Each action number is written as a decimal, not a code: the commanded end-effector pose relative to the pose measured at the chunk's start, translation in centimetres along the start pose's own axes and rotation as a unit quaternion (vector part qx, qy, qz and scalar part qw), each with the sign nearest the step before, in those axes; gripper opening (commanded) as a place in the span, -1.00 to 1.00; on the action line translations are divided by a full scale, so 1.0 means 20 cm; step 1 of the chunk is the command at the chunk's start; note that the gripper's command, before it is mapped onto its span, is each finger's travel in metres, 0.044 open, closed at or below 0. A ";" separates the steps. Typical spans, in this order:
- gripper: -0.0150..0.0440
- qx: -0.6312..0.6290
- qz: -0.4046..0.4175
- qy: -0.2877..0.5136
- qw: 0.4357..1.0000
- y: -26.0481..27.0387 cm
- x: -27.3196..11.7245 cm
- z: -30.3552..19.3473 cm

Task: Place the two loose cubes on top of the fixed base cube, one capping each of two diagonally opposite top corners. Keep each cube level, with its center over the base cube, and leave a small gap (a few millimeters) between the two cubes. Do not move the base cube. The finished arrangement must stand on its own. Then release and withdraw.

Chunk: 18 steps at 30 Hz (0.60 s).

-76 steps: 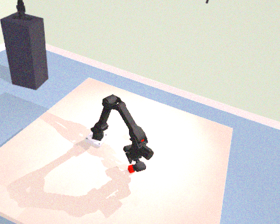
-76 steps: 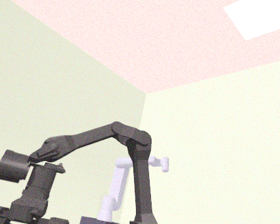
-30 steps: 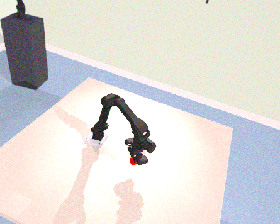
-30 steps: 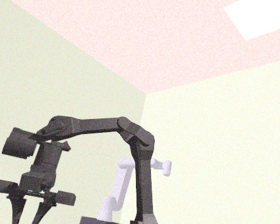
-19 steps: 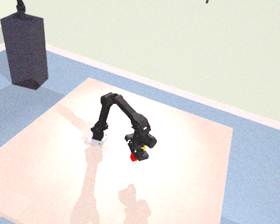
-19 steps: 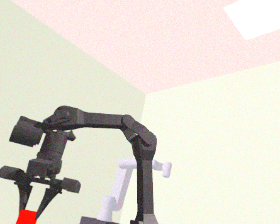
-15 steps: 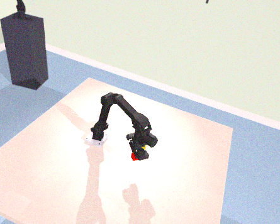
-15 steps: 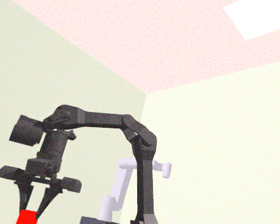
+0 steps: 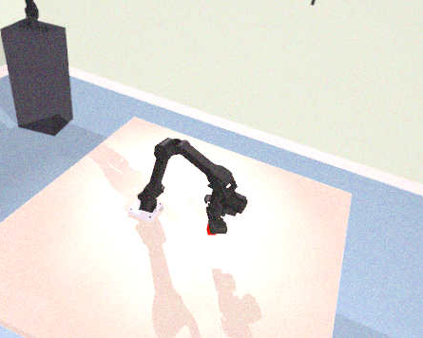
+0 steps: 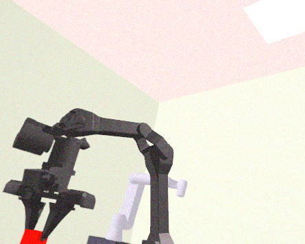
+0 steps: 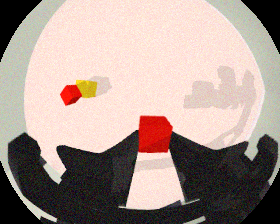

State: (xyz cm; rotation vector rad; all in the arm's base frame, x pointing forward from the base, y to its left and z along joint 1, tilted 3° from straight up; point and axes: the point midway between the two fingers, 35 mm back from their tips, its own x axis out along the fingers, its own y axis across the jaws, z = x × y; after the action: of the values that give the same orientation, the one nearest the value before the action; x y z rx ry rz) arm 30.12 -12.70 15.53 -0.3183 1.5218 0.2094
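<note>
My gripper (image 9: pixel 217 230) (image 10: pixel 36 234) (image 11: pixel 154 141) points down and is shut on a red cube (image 9: pixel 210 231) (image 10: pixel 32 236) (image 11: pixel 154 131). The held cube is raised above the table (image 9: pixel 280 285) (image 11: pixel 141 50); the gripper's shadow lies well apart from it. In the wrist view, a second red cube (image 11: pixel 70 95) stands at the left, against or overlapping a yellow cube (image 11: pixel 88 89). Whether that red cube rests on the yellow one or beside it cannot be told. Neither of these two can be made out in the top and exterior views.
The arm's white base plate (image 9: pixel 138 212) is on the table, to the left of the gripper in the top view. A dark pedestal (image 9: pixel 40 76) stands behind the table. A pale second arm (image 10: pixel 135 193) shows in the background of the exterior view.
</note>
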 end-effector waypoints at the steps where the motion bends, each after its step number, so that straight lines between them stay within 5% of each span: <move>1: -0.14 0.037 0.001 0.003 0.999 0.05 0.01 0.03; 18: -0.14 0.209 0.003 0.002 0.978 0.28 0.02 0.18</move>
State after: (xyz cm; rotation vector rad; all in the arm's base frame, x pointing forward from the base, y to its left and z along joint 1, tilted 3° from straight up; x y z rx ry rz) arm 31.75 -6.99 15.12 -0.0207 1.5243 -0.0662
